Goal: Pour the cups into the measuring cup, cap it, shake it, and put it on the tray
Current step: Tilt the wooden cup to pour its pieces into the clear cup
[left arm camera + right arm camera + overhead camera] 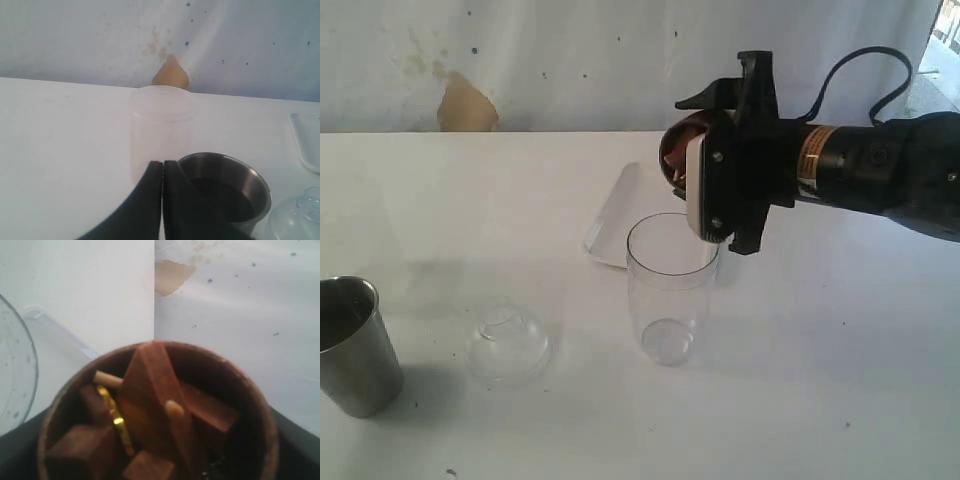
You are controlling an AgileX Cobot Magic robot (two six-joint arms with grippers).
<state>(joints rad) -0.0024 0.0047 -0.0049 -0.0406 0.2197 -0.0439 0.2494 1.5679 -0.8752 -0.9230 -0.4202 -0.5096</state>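
The robot's right hand (pixel 698 165), pinching a round-bellied brown wooden cup (pixel 675 150) across its belly, tips it on its side over the mouth of a tall clear plastic measuring cup (pixel 668 290). The measuring cup stands on the white worktop (pixel 820 380) and appears empty. The first pour looks to be in hand, with nothing seen falling. The load, at least four brown wooden blocks (pixel 150 390), one gold strip (pixel 114 415) and two pale pegs (pixel 107 378), sits inside the cup. The next move therefore likely calls for a steeper tilt with the rim kept above the opening. Just behind the measuring cup lies one flat white rectangular tray (pixel 615 225), and one clear domed lid (pixel 508 345) rests on the worktop to the left in the exterior view. Farther left, one tapered stainless-steel tumbler (pixel 355 350), dark inside, awaits its turn just beside the left hand (pixel 162 200), whose fingers are pressed together on nothing. One frosted milky-white plastic cup (pixel 160 130) stands beyond.
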